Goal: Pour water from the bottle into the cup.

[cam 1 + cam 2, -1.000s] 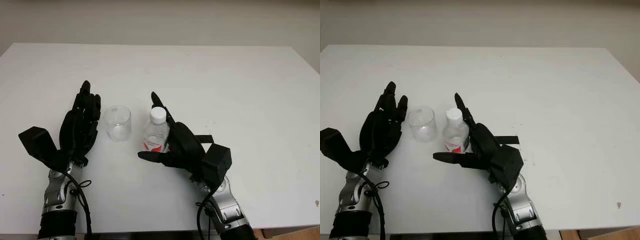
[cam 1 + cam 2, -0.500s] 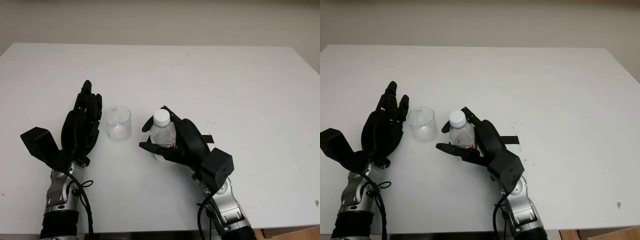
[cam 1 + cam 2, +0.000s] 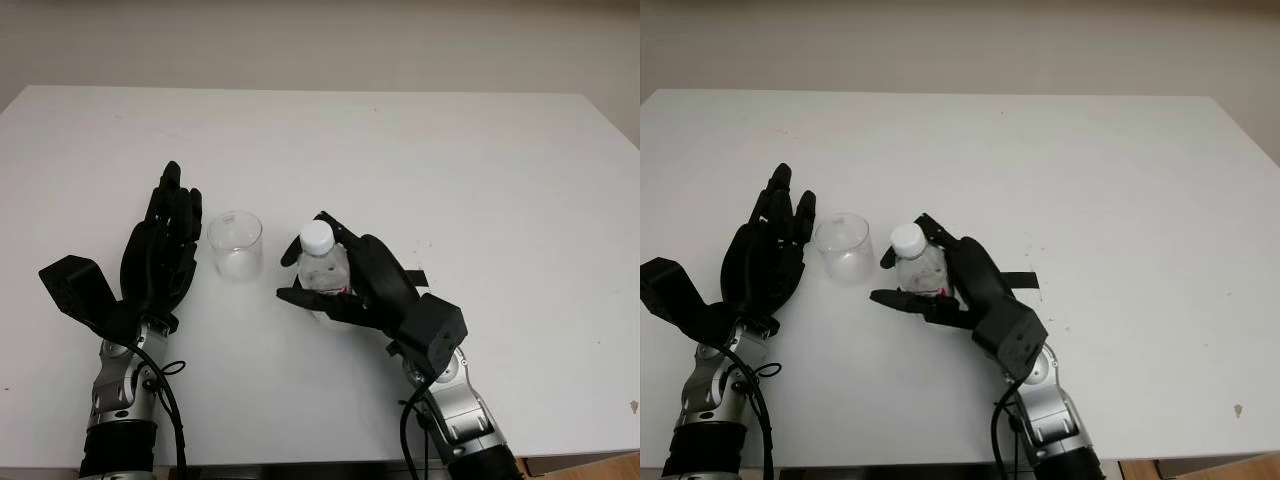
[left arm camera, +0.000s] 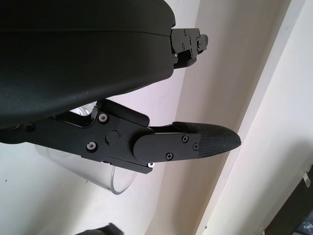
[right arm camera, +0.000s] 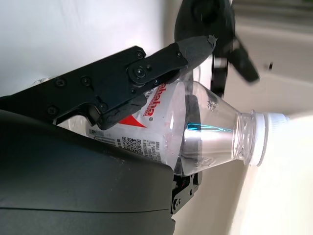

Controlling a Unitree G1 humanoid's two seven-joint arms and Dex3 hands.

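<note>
Your right hand (image 3: pixel 345 285) is wrapped around a clear, white-capped bottle (image 3: pixel 322 268), held upright. Just beside it stands an empty clear cup (image 3: pixel 235 245). Your left hand (image 3: pixel 160 255) is open beside the cup, holding nothing.

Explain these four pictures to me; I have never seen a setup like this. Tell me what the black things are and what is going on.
The black shapes are a humanoid robot's two five-finger hands. Two pictures look down from its head at a white table; the other two come from cameras at its wrists. On the table stands a clear cup. The right hand grips a capped water bottle beside the cup. The left hand is open, on the cup's other side, holding nothing.
</note>
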